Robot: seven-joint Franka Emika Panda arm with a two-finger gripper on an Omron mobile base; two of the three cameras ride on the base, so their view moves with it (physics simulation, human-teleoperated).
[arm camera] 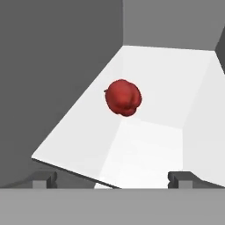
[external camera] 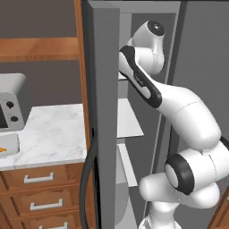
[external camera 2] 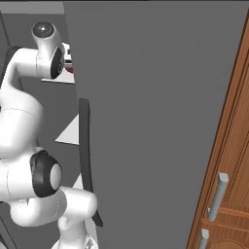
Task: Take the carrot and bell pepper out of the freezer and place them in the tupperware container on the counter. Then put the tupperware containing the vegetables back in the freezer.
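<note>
Inside, tool spread wide (nothing held), bell pepper mid-shelf, edges clear.

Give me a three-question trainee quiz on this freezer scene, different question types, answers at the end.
1. True or false: the gripper is closed on the bell pepper.
2. Multiple choice: the bell pepper lies on A) the counter, B) a white freezer shelf, C) the microwave.
3. Fill the gap: in the left base view, an orange tip shows in the container at the picture's ____ edge.

Key
1. False: the fingertips stand wide apart, short of the pepper.
2. B.
3. Left.
</note>
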